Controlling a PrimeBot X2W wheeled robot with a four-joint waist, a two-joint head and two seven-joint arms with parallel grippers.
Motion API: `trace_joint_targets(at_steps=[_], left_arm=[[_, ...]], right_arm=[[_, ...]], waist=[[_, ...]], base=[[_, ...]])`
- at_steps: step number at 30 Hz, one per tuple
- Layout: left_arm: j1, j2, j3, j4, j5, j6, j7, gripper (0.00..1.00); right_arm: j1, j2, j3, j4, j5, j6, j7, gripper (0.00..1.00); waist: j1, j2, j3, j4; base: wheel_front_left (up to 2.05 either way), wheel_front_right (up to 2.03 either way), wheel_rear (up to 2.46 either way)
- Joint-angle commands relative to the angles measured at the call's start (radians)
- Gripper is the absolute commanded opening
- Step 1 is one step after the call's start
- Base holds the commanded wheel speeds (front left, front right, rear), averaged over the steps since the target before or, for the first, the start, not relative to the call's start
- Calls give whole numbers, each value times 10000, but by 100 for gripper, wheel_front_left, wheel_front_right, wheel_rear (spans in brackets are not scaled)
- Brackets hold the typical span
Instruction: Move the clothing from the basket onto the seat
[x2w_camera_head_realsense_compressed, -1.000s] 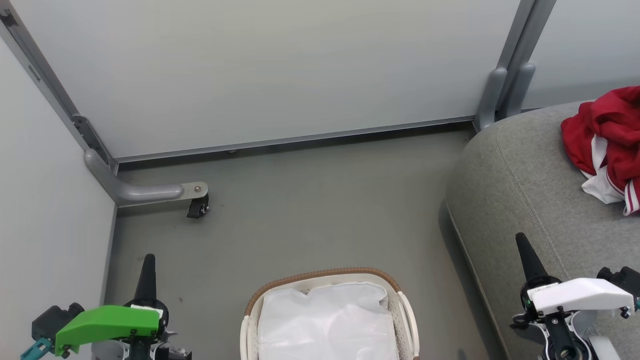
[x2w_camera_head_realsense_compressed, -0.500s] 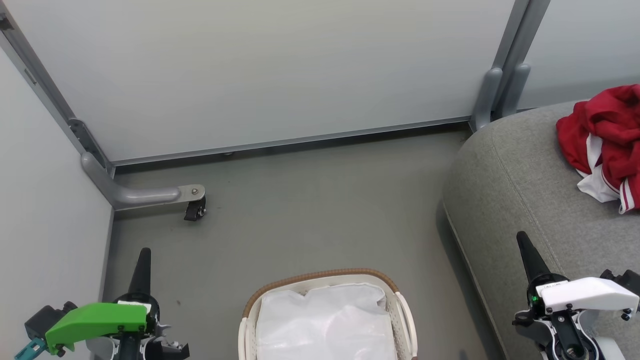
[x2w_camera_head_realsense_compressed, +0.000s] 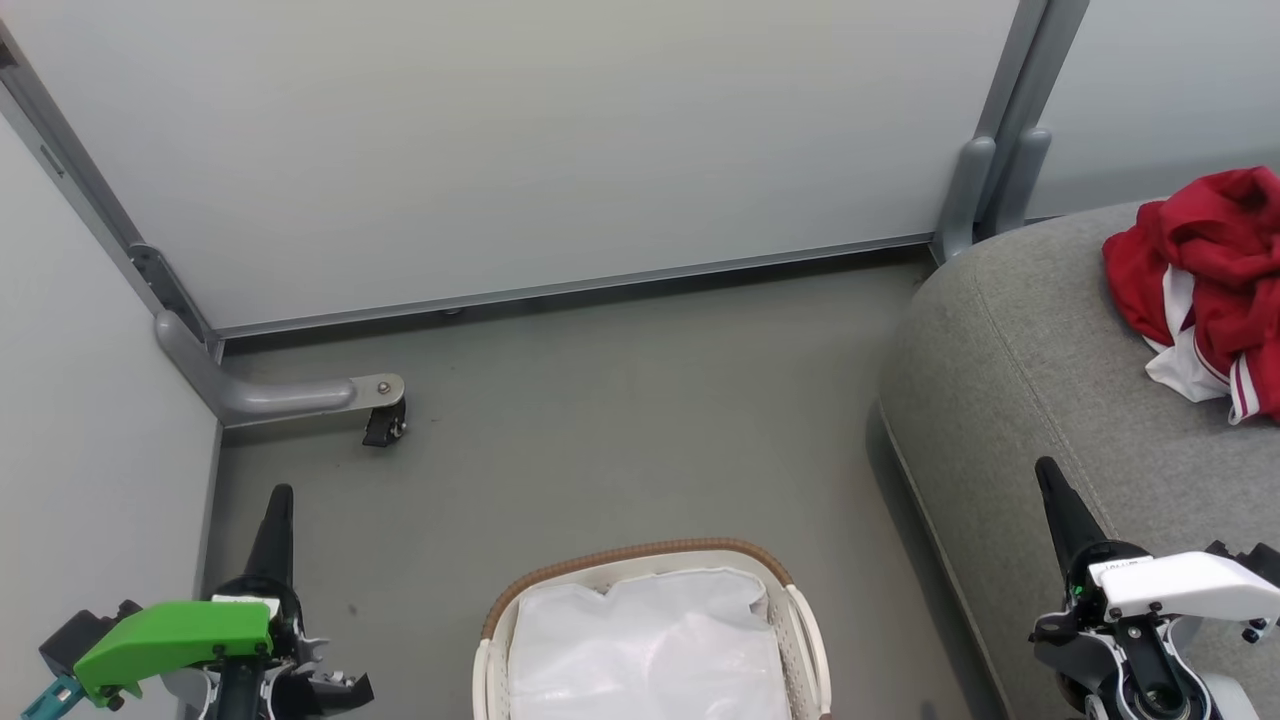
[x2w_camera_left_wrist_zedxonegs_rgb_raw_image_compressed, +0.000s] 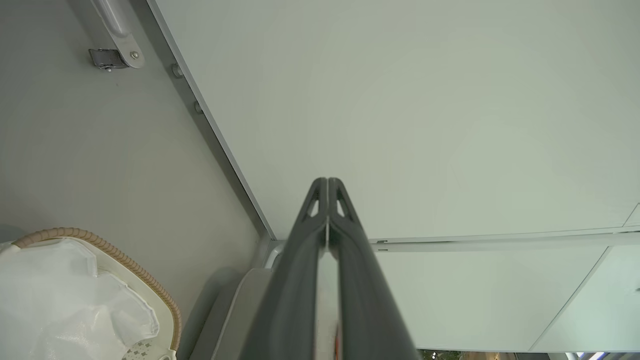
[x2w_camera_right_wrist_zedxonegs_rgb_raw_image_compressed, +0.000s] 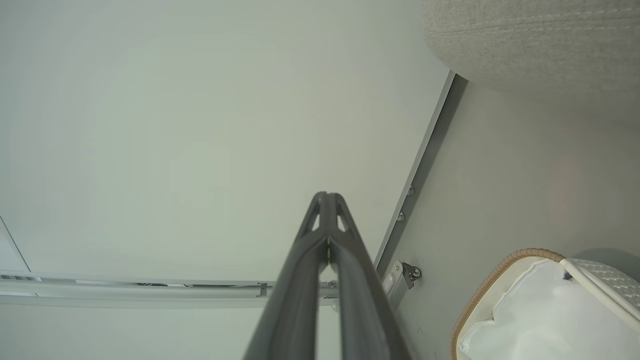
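As left claw (x2w_camera_head_realsense_compressed: 279, 496) and right claw (x2w_camera_head_realsense_compressed: 1047, 470) stay pressed together, the head view drifts.

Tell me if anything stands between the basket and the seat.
Nothing visible does. Grey floor is all that lies between the basket and the seat. The red clothing already lies on the seat, and the white liner is what shows inside the basket.

The grey floor (x2w_camera_head_realsense_compressed: 620, 400) spans the middle of the head view. The basket (x2w_camera_head_realsense_compressed: 640, 553) stands on it at bottom centre, its white liner (x2w_camera_head_realsense_compressed: 650, 650) showing inside. A black castor (x2w_camera_head_realsense_compressed: 383, 428) rests at centre left. The seat (x2w_camera_head_realsense_compressed: 1030, 350) rises at the right, with the clothing (x2w_camera_head_realsense_compressed: 1210, 250) bunched on top at its upper right.
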Motion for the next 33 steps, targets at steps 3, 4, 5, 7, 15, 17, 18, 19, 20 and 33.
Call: trace_joint_targets(at_steps=[3,4,5,7,15,17,18,19,20,33], left_arm=[[-200,42,75,-96,-331,-59,96,0],[-202,42,90,-102,-406,-66,110,0],[-210,42,107,-112,-486,-71,137,0],[-225,43,131,-127,-606,-83,174,0],[-270,45,227,-171,-1088,-119,313,0],[-274,46,252,-178,-1205,-129,356,0],[-274,46,259,-180,-1261,-120,378,0],[-271,46,271,-184,-1329,-120,405,0],[-272,46,281,-187,-1388,-124,406,0],[-260,47,294,-190,-1461,-134,440,0]], right_arm=[[-138,-62,-62,-75,372,-5,105,0],[-140,-63,-68,-78,448,-5,131,0],[-141,-64,-74,-82,527,-5,144,0],[-144,-64,-85,-86,681,-6,187,0],[-137,-69,-131,-100,1230,-5,344,0],[-138,-69,-144,-105,1374,-5,357,0],[-139,-70,-149,-107,1431,-5,382,0],[-139,-71,-154,-109,1510,-5,404,0],[-139,-70,-158,-112,1563,-3,424,0],[-136,-70,-164,-114,1667,-4,444,0]], waist=[[0,0,-10,-23],[0,0,-13,-30],[0,0,-16,-38],[0,0,-22,-51],[0,0,-45,-106],[0,0,-51,-120],[0,0,-53,-126],[0,0,-56,-134],[0,0,-59,-140],[0,0,-66,-156]], base=[[0,0,0],[0,0,0],[0,0,0],[0,0,0],[0,0,0],[0,0,0],[0,0,0],[0,0,0],[0,0,0],[0,0,0]])
